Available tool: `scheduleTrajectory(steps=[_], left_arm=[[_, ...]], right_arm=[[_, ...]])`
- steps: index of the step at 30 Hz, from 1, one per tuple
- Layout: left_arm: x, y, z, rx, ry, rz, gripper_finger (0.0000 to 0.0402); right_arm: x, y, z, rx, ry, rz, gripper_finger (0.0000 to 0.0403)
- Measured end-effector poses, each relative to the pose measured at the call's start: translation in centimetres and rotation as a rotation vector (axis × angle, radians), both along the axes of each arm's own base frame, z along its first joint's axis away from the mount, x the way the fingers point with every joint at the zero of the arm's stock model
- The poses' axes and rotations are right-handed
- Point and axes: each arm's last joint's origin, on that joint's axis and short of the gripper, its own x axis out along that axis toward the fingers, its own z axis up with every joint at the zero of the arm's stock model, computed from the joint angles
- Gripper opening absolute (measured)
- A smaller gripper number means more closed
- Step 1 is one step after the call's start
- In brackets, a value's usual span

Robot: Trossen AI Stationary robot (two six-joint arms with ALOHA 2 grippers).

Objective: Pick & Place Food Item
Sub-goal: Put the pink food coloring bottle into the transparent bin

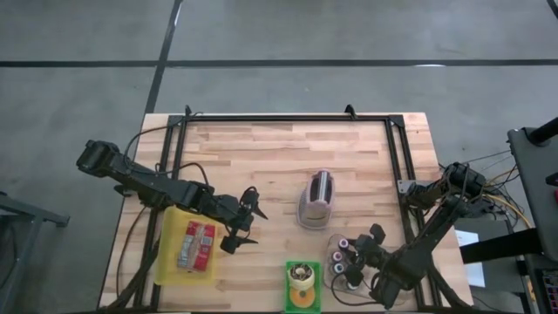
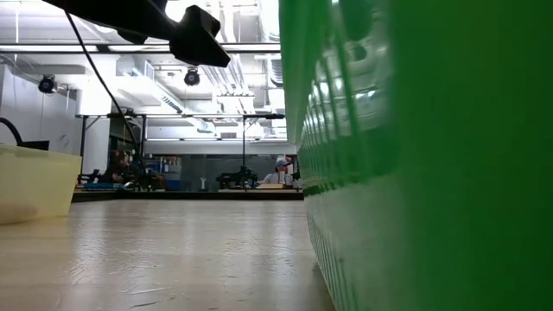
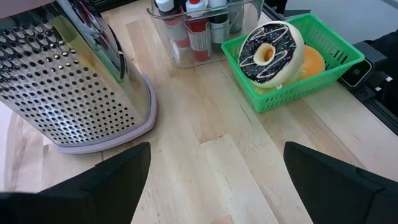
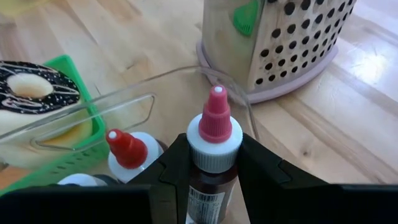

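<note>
Gripping a pink-capped bottle (image 4: 214, 146) over the clear bin (image 4: 134, 102), the right hand (image 1: 356, 262) is closed on it; neighbouring bottles could be knocked over during lifting. The left hand (image 1: 244, 222) is held wide open and empty above the table (image 1: 261, 157). The doughnut (image 3: 270, 53) is seen resting in the green basket (image 3: 323, 53).

Both arms were black, built of slim jointed segments. Left arm (image 1: 144, 180): loose black cables looped along it. Right arm (image 1: 427, 237): a bundle of thin cables at its base. Fingers (image 3: 93, 193) were matte dark, flat-faced, tapering wedges in the wrist views.
</note>
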Motion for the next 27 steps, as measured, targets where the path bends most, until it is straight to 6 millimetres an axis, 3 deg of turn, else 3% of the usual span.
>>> scheduleTrajectory(steps=[15, 27], left_arm=[[0.0, 0.1, 0.0, 0.013, -0.004, 0.015, 0.0369], [0.0, 0.1, 0.0, 0.014, -0.005, 0.022, 0.0369]], right_arm=[[-0.1, -0.4, -0.4, -0.050, -0.034, 0.002, 0.0094], [-0.4, -1.1, -3.0, -0.086, -0.153, 0.035, 0.0094]])
